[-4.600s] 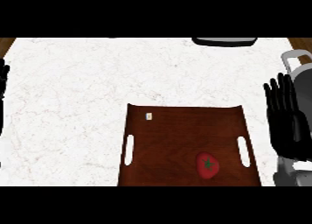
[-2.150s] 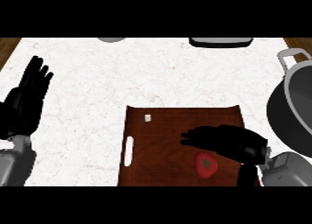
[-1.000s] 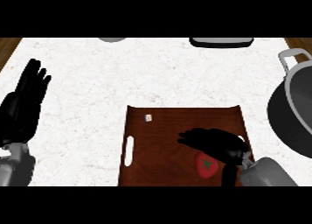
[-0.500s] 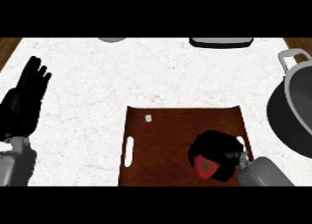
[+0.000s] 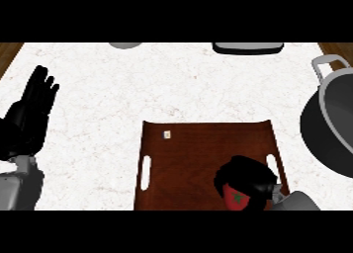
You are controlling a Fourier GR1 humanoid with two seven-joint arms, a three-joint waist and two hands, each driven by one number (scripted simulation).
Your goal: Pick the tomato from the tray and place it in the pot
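Plainly the grasp is the weak spot: the right hand (image 5: 244,174) has its fingers curled over the tomato (image 5: 236,198), which sits near the lower right corner of the tray (image 5: 194,148), with only part of its red skin showing. A round fruit could roll out of that curl on the lift, I judge. The pot (image 5: 332,123) stands to the right of the tray, partly cut by the view's edge, and a low carry might knock its raised rim or handle (image 5: 329,62). Between tray and pot runs a strip of bare table (image 5: 135,84), room enough to swing across. The left hand (image 5: 29,118) rests open at the left, well apart.
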